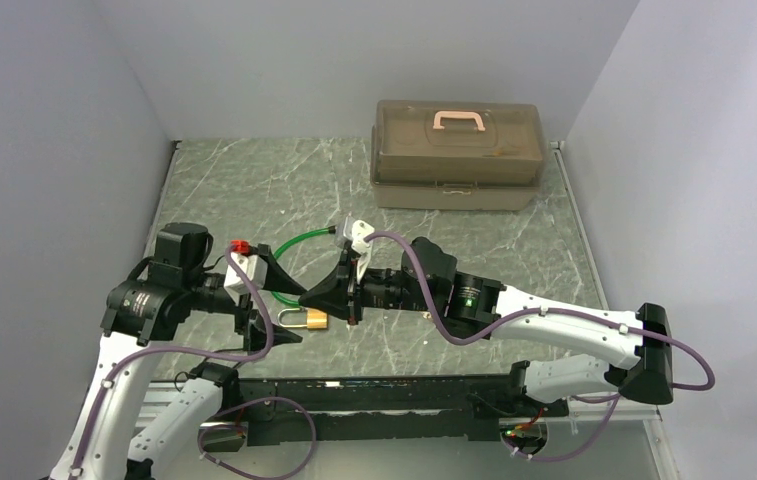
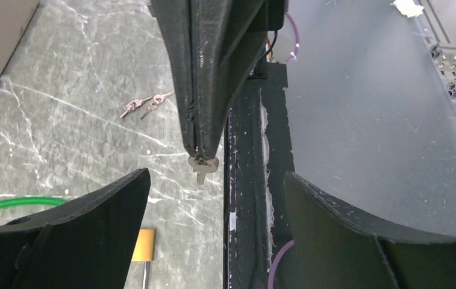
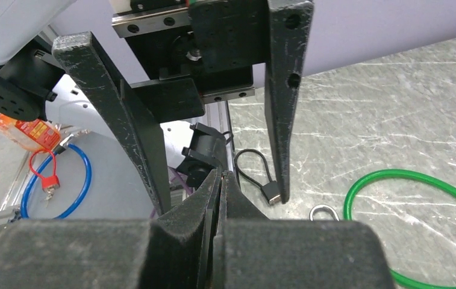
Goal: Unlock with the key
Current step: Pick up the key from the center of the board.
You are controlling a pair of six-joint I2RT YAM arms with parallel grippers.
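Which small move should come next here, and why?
Probably close the left gripper on the key to take it over. That gripper stands open high above the table, while the shut right gripper holds the key close by.

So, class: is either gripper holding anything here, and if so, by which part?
The right gripper pinches the key by its head end between shut fingertips, with the blade sticking out. The left gripper is open and holds nothing.

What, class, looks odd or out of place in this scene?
The key is pinched only at the very tip of the shut right claw, most of it sticking out, a slim hold. Spare keys lie loose on the table, apart from it.
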